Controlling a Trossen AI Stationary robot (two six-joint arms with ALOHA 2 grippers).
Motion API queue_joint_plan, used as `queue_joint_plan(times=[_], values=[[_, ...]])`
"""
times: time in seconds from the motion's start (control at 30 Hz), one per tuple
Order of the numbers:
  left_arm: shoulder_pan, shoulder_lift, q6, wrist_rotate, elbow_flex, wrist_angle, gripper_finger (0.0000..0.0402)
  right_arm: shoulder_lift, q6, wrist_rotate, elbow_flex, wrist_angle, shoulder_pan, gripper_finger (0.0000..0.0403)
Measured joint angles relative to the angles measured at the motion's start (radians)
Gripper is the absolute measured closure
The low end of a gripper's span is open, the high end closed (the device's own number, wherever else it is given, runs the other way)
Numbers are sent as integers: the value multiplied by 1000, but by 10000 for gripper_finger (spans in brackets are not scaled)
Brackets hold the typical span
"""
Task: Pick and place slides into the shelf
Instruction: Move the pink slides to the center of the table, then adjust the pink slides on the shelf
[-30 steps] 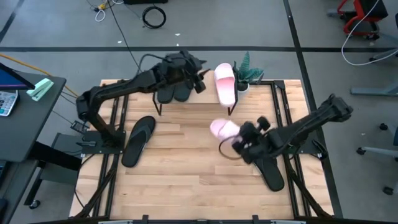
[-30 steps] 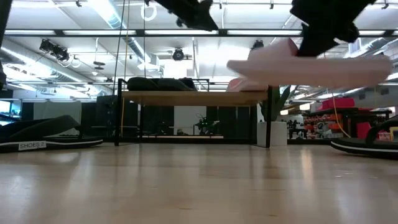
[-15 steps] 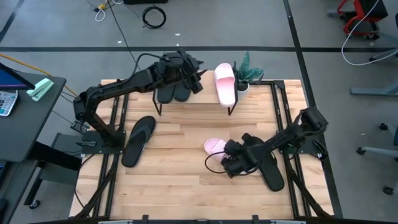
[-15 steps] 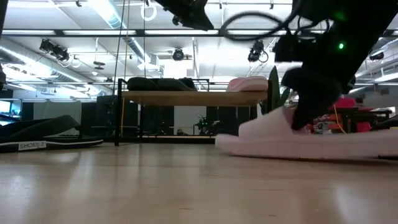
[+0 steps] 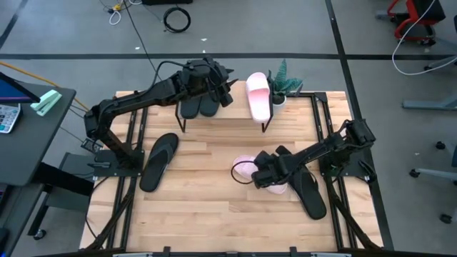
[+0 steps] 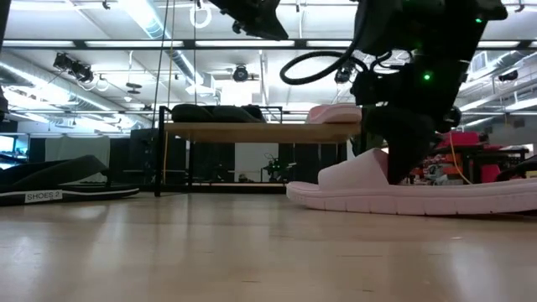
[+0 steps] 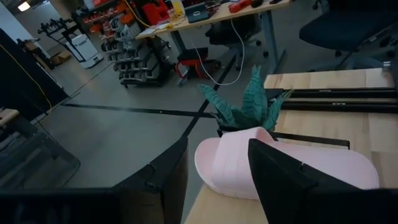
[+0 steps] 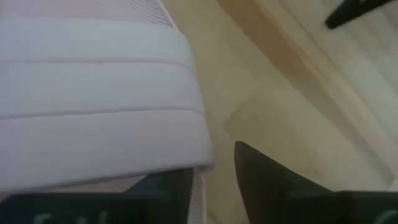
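So your low shelf with the light wooden top and thin black legs (image 5: pixel 221 118) has three slides on it right now: a pair of black sandals (image 5: pixel 201 106) side by side at its left end, and one pale pink broad-strap slide (image 5: pixel 258 96) at the right end, just next to the little potted green plant (image 5: pixel 285 80).

The second pale pink slide (image 6: pixel 403 186) lies flat on the slatted wooden tabletop (image 5: pixel 207 193), sole down, chunky ribbed sole and wide strap showing nicely in the low view. Half a second ago it sat at about the same spot; a second ago it was up in the air.

Your right gripper (image 5: pixel 265 175) is low over that slide's strap, and the fingers are opening to let go. The left gripper (image 7: pixel 214 171) hovers over the shelf by the black pair, fingers spread, nothing in them, same as before.

One thin black flip-flop (image 5: pixel 158 161) lies on the left of the table, another black one (image 5: pixel 308 191) on the right, partly under the right arm.
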Motion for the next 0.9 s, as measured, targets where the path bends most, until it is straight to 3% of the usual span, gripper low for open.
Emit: queue_joint_plan(times=[0.3, 0.43, 0.5, 0.67, 0.9], values=[[0, 0, 32, 2, 0, -158, 230, -135, -104, -14, 37, -1, 13, 244], [0, 7, -23, 99, 0, -176, 230, -252, -88, -25, 43, -3, 54, 244], [-3, 25, -42, 148, 0, -156, 230, -309, -83, -26, 43, -4, 79, 245], [-13, 131, -5, 157, -1, -56, 230, -426, -82, 41, 43, -9, 148, 245], [-11, 251, 50, 152, -1, 254, 230, -524, -82, 135, 43, -37, 211, 245]])
